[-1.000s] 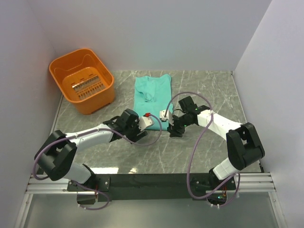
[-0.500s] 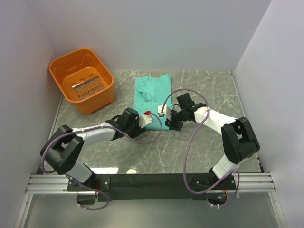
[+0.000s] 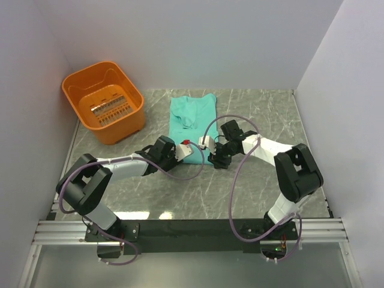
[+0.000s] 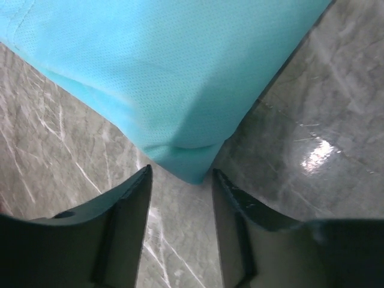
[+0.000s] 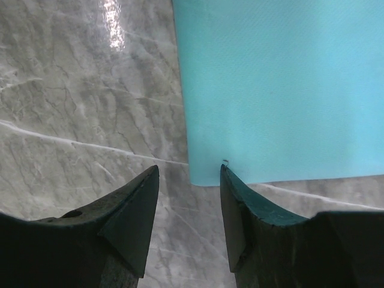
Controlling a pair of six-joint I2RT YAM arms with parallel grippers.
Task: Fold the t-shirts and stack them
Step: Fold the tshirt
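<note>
T-shirt (image 3: 192, 117): teal-green, folded to a narrow oblong, flat at mid-table; neck label too small to read.
Left gripper (image 4: 180, 175): jaws apart, straddling the shirt's near-left corner, not pinching.
Right gripper (image 5: 189, 174): jaws apart at the near-right corner.
Table (image 3: 270, 120): grey marble pattern, white veins, glare.
Basket (image 3: 120, 129): orange, slotted floor, far-left corner.
Walls (image 3: 210, 42): plain, pale.

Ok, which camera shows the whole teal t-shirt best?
The top external view: the whole t-shirt is in frame, lying on the table. The left wrist view shows only one near corner of it, and the right wrist view only the other near corner and an edge.
</note>
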